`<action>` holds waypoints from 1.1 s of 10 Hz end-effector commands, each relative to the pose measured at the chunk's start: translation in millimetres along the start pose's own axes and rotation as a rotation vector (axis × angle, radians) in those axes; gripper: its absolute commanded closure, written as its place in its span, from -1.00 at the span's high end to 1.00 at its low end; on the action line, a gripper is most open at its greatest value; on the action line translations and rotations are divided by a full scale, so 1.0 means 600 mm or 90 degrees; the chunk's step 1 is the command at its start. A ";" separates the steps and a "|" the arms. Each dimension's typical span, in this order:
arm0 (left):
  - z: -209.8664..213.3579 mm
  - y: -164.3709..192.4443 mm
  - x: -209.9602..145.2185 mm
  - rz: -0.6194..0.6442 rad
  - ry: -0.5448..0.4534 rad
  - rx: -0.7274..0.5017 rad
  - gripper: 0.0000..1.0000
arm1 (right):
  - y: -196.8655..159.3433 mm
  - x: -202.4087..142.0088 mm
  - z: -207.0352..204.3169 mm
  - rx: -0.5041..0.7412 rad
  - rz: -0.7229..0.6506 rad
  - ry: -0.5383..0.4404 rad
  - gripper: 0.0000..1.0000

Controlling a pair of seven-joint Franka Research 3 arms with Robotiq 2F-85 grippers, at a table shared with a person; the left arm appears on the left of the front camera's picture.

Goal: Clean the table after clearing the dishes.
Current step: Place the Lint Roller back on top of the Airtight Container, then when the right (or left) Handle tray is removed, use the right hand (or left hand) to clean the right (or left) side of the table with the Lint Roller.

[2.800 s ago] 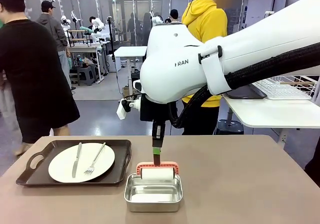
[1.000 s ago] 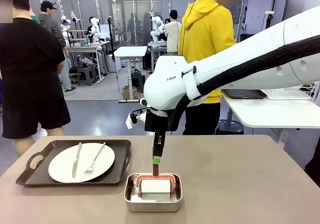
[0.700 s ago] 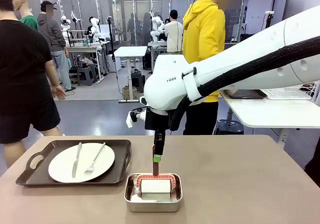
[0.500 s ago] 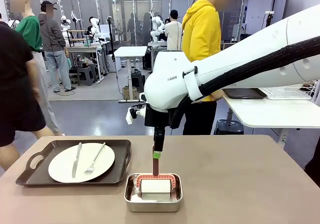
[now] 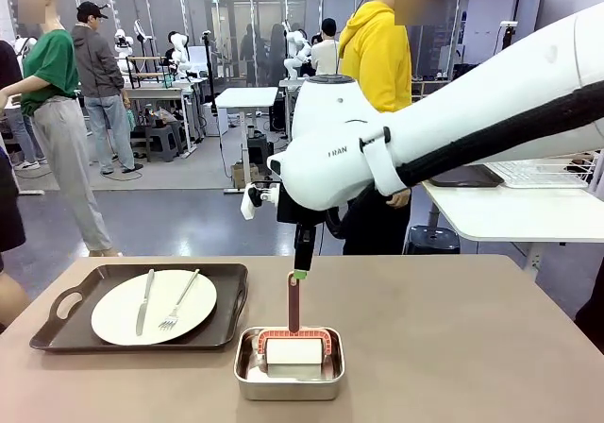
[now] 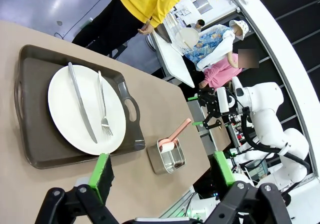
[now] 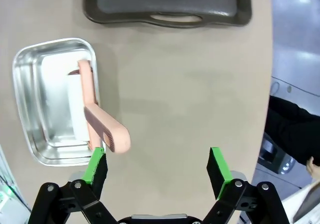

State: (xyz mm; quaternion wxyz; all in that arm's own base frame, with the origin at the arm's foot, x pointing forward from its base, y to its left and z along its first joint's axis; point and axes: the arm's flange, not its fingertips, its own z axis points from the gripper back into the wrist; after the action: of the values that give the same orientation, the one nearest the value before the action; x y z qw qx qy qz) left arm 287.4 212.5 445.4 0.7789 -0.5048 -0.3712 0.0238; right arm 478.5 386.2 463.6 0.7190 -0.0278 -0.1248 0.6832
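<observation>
A white plate (image 5: 154,306) with a knife and fork lies on a dark brown tray (image 5: 57,305) at the left of the taupe table (image 5: 453,347). A steel pan (image 5: 289,374) at the front middle holds a white roller whose pink handle (image 5: 293,302) stands upright. My right gripper (image 5: 300,270) hangs open just above the handle's top. In the right wrist view the handle (image 7: 102,126) ends close to the left finger, and the right gripper (image 7: 156,165) grips nothing. The left gripper (image 6: 161,170) is open, high above the plate (image 6: 82,109) and pan (image 6: 170,156).
A person in a yellow hoodie (image 5: 382,55) stands behind the table's far edge. A white table (image 5: 510,211) with a wire rack stands at the back right. Other people walk at the back left. The table's right half is bare.
My right gripper has opened and moved off the roller's handle; the roller stays in the pan. People in the background have walked to the left.
</observation>
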 end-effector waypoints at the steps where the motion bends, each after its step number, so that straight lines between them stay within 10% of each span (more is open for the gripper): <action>1: 0.005 -0.001 0.005 -0.007 -0.005 -0.011 1.00 | 0.033 -0.018 -0.003 -0.049 -0.016 0.009 1.00; 11: 0.005 -0.001 0.005 -0.007 -0.005 -0.011 1.00 | 0.025 -0.019 0.003 -0.028 -0.004 0.010 1.00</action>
State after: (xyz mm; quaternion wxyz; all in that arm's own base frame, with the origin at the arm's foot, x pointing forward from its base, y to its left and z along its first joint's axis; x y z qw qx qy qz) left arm 287.4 212.4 445.4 0.7790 -0.5048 -0.3712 0.0237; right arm 464.4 374.0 462.2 0.7242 -0.0465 -0.1320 0.6752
